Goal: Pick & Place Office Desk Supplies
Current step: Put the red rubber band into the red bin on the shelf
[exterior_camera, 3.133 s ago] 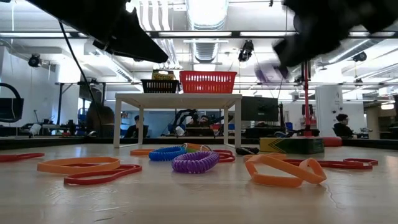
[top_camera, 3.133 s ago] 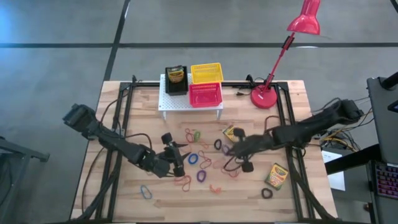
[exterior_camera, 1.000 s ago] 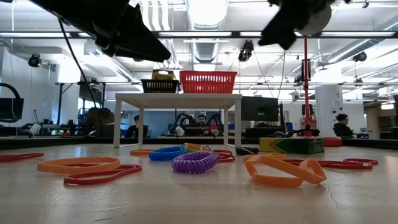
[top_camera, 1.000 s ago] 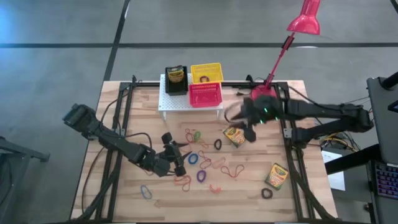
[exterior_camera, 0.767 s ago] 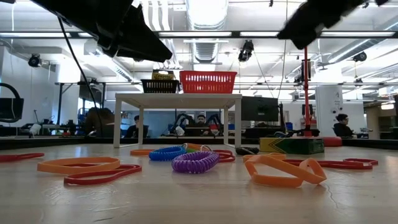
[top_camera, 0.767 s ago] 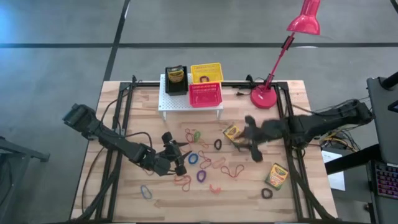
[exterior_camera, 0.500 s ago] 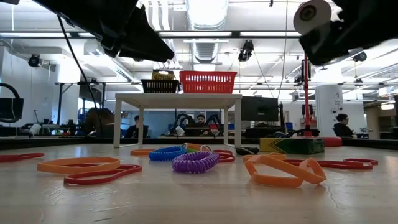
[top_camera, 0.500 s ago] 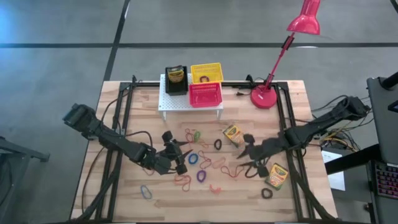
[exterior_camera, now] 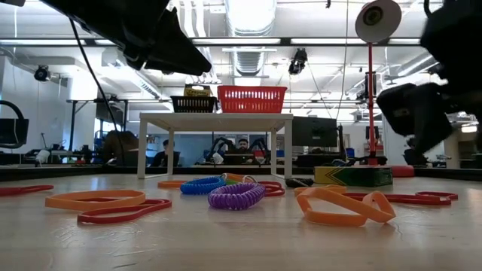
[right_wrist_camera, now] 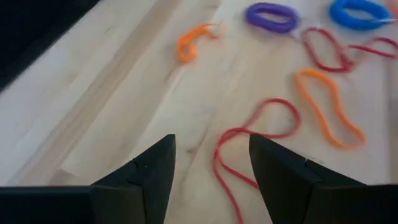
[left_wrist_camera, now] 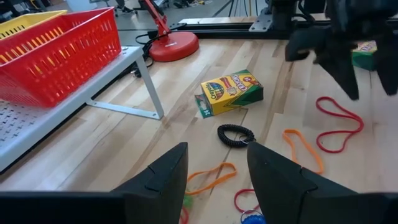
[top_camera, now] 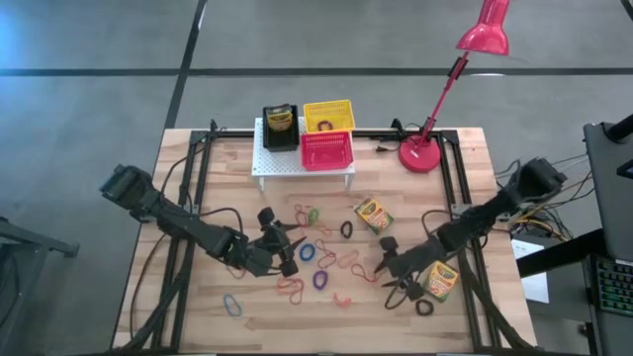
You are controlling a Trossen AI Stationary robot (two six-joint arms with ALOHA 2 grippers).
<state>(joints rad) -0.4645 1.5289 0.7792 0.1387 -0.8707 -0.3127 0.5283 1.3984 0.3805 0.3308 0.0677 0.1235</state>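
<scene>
Coloured elastic loops (top_camera: 326, 259) lie scattered flat over the middle of the table. One crayon box (top_camera: 373, 214) lies right of centre, another (top_camera: 440, 280) at the near right. On the white rack (top_camera: 297, 166) stand a black basket (top_camera: 280, 127), a yellow basket (top_camera: 328, 116) and a red basket (top_camera: 325, 150). My left gripper (top_camera: 284, 252) hangs open above the loops left of centre. My right gripper (top_camera: 391, 278) is open beside the near-right box, with a red loop (right_wrist_camera: 255, 143) ahead of its fingers. Neither holds anything.
The red lamp's base (top_camera: 419, 155) stands at the far right and its head (top_camera: 485, 30) reaches beyond the far edge. A black coil (left_wrist_camera: 235, 134) lies near the centre box. Bare wood shows along the near edge and at the near left.
My right gripper has swung from beside the lamp base and the rack toward the table's near edge. It has come down low beside the near-right crayon box. The left arm and the loops have stayed where they were.
</scene>
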